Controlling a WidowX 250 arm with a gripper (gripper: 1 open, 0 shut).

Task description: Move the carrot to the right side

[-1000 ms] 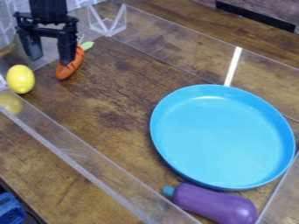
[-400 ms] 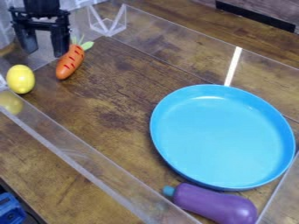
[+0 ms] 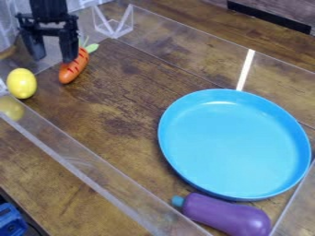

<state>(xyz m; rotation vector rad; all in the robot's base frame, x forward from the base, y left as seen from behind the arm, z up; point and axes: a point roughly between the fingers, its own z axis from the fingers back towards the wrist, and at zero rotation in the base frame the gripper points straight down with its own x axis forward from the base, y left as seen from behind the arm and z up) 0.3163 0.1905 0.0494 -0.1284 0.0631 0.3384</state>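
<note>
The carrot, small and orange with a green top, lies on the wooden table at the far left, its leafy end pointing up and right. My black gripper hangs over the table just left of the carrot and points down. It is open, with nothing between its fingers. Its right finger stands close to the carrot's upper end; I cannot tell whether they touch.
A yellow lemon-like ball sits left of and below the carrot. A large blue plate fills the right side. A purple eggplant lies at the bottom right. A clear plastic wall borders the front edge.
The gripper has shifted slightly to the right, so it now overlaps the carrot. The carrot has stayed where it was, and the jaws remain open.
</note>
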